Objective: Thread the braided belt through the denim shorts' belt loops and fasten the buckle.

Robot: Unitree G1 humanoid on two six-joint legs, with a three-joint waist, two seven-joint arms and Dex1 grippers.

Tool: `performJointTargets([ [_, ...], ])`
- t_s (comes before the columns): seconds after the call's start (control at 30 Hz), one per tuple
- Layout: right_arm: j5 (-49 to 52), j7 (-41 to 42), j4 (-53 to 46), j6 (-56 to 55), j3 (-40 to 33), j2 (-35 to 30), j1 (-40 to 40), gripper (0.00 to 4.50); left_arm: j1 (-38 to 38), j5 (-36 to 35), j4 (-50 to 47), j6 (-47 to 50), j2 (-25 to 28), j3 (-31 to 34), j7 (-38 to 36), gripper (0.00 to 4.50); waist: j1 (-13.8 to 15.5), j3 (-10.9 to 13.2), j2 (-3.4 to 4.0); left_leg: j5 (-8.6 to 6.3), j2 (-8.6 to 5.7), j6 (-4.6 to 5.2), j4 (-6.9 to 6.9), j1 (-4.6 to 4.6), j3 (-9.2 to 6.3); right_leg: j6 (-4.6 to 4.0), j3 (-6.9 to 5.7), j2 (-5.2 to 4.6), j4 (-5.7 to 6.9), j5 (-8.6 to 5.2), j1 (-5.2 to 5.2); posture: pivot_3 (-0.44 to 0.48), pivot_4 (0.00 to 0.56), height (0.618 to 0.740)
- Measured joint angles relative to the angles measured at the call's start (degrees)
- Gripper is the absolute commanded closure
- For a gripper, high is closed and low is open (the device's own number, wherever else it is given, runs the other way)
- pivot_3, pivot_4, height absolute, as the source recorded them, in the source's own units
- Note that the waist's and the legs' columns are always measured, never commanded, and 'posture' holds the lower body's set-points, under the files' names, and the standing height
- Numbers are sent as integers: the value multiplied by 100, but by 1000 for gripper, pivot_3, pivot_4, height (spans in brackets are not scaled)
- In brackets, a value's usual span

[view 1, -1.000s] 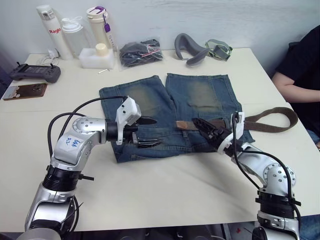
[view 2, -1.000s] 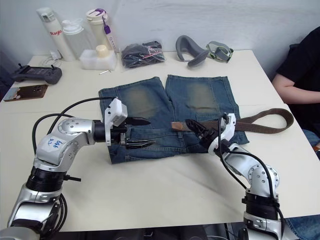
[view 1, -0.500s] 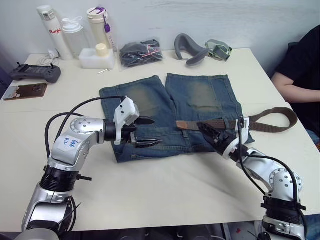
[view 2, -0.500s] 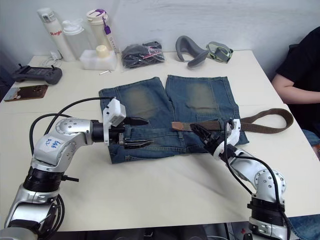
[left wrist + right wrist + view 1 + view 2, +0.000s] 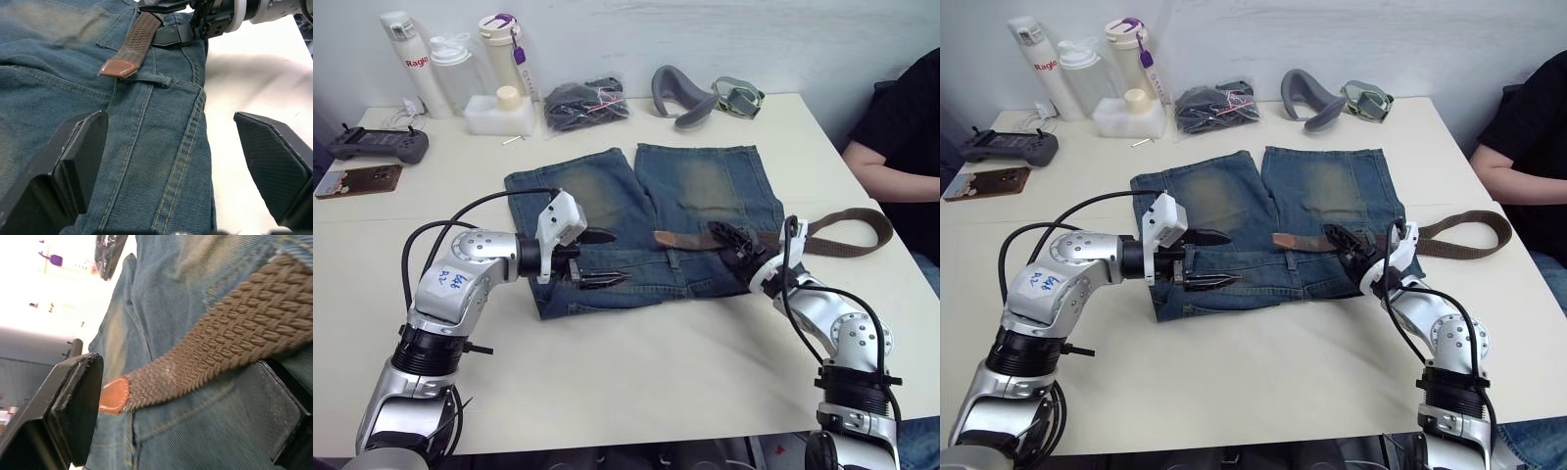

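Even bright indoor light, soft shadows on the table (image 5: 636, 372), overexposed background (right wrist view), near fingers blurred

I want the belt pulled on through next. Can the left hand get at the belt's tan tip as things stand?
Probably yes. The left hand is open over the denim shorts, and the tan tip lies flat on the denim just ahead of its fingers, with nothing between. The right hand sits farther along the braided belt.

Head stereo pair looks down over table (image 5: 636, 372); wrist cameras close, both sharing braided belt (image 5: 142, 34) tip.
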Motion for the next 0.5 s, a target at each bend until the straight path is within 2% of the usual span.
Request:
performJointTargets([
  [0.5, -350, 207, 183, -170, 95, 817, -294, 120, 102, 0, -13, -14, 82, 13, 94, 0, -122, 0, 0, 4, 1, -8, -10, -1, 1, 0, 0, 1, 3, 0, -10, 0, 150, 740],
])
